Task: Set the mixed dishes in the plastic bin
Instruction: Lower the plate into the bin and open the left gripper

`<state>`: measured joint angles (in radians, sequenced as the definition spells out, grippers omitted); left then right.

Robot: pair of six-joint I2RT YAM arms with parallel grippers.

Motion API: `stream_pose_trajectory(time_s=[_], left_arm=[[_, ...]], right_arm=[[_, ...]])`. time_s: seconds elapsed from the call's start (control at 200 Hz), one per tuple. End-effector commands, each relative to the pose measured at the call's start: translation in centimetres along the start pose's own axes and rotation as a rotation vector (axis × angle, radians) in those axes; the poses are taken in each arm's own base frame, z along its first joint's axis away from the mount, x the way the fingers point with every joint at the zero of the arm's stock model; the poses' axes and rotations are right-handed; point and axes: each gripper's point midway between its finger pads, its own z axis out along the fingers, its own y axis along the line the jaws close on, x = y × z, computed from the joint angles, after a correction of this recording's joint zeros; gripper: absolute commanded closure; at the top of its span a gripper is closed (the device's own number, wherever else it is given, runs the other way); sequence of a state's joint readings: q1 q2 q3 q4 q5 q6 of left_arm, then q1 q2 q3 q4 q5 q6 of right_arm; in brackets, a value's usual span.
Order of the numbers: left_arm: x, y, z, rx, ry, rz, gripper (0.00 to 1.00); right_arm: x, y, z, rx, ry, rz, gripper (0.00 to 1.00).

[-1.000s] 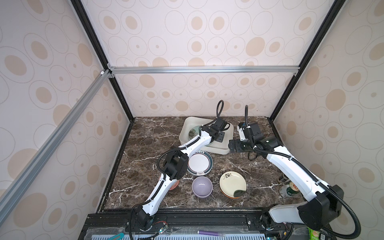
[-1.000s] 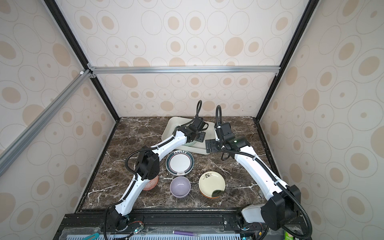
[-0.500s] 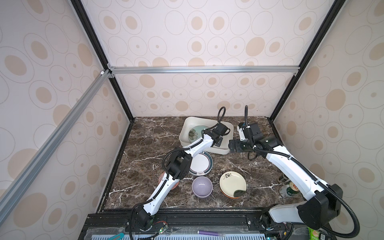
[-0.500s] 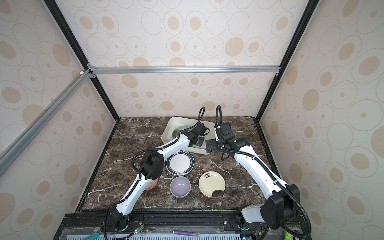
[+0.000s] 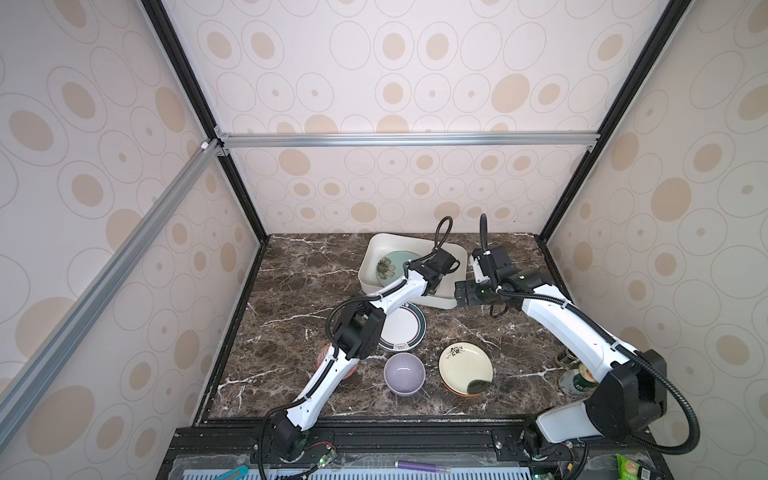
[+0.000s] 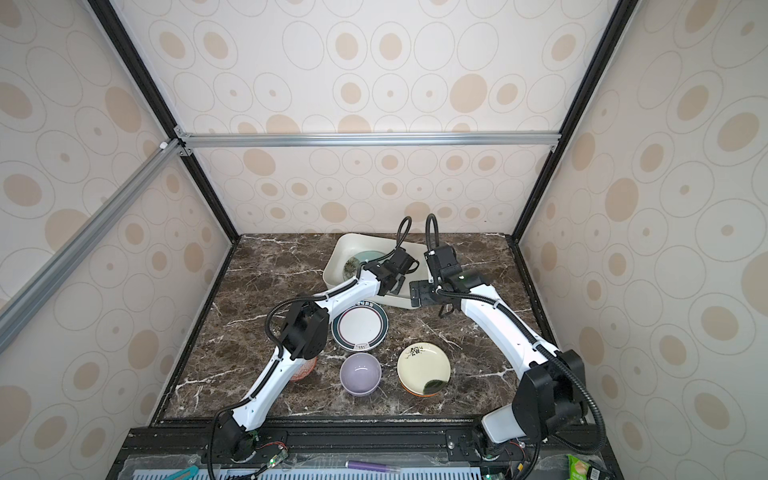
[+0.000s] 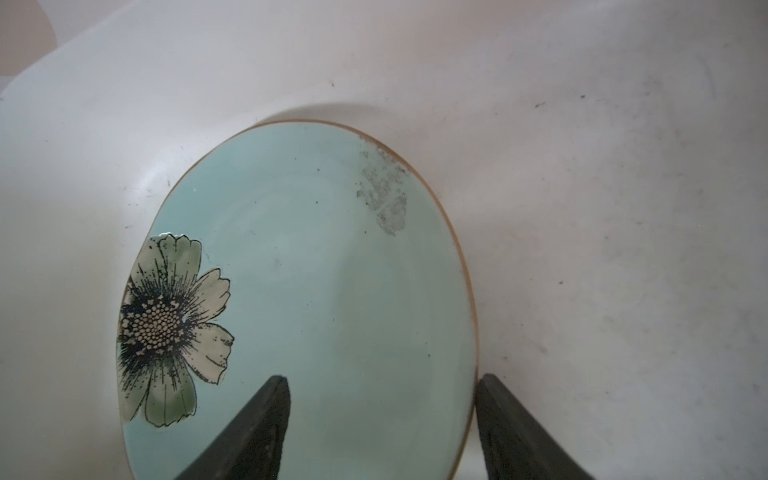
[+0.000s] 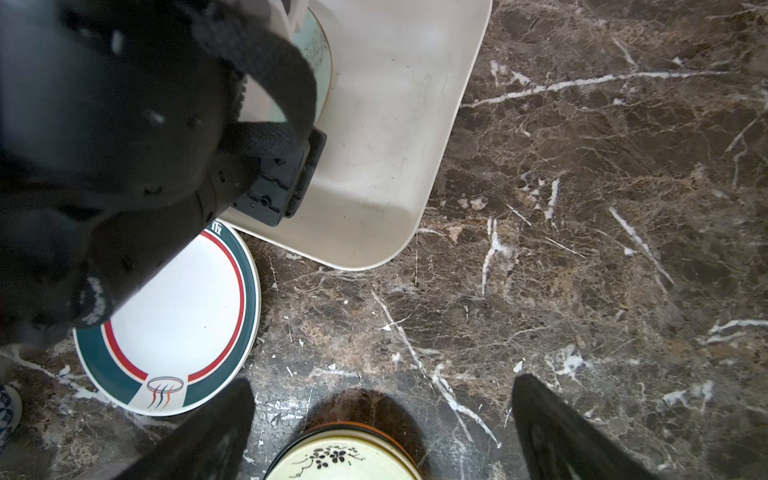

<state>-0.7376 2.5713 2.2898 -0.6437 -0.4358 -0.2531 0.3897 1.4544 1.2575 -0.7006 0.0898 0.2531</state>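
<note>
The plastic bin (image 5: 367, 272) (image 6: 332, 272) stands at the back of the marble table. A pale teal plate (image 5: 390, 266) (image 7: 324, 270) with a flower print lies flat inside it. My left gripper (image 5: 431, 284) (image 7: 382, 399) hangs over the plate's near edge, open, one finger above the plate and one just past its rim. My right gripper (image 5: 461, 293) (image 8: 382, 415) hovers open and empty beside the bin's front right corner (image 8: 386, 145). On the table sit a white plate with a dark-green rim (image 5: 403, 328) (image 8: 178, 332), a lavender bowl (image 5: 404, 373) and a cream floral plate (image 5: 465, 368) (image 8: 345, 457).
A red-white patterned bowl (image 5: 324, 357) is mostly hidden under the left arm. An orange rim shows under the cream plate. A green can (image 5: 575, 380) and a small dark jar (image 5: 565, 357) stand at the right front, close to the right arm. Black frame posts border the table.
The left gripper has moved down into the bin, and the teal plate still lies partly under it on the bin floor. The right arm has moved a little left and down.
</note>
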Motion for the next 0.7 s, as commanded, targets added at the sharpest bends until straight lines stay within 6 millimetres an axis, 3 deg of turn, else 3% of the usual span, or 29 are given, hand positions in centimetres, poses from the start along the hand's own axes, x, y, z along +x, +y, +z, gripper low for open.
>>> stream_pose_trajectory(time_s=[0.0,0.12,0.35,0.56,0.695], left_arm=[[0.7,1.8,0.2,-0.04,0.026,0.011,0.29],[0.3,2.6,0.2,-0.04,0.013,-0.006,0.29],[1.3,5.6,1.4,-0.075,0.058,-0.033,0.3],[0.8,7.5,0.6,-0.089,0.04,-0.055,0.3],[0.0,7.2,-0.8,-0.04,0.026,-0.052,0.3]], right_arm=[[-0.6,-0.5,0.1,0.017,-0.011,0.026,0.0],[-0.6,-0.8,0.5,0.02,-0.005,0.041,0.0],[-0.7,-1.0,1.1,0.024,0.009,0.046,0.0],[-0.8,-0.9,1.3,0.021,0.017,0.048,0.0],[-1.0,-0.7,0.9,0.008,0.018,0.044,0.0]])
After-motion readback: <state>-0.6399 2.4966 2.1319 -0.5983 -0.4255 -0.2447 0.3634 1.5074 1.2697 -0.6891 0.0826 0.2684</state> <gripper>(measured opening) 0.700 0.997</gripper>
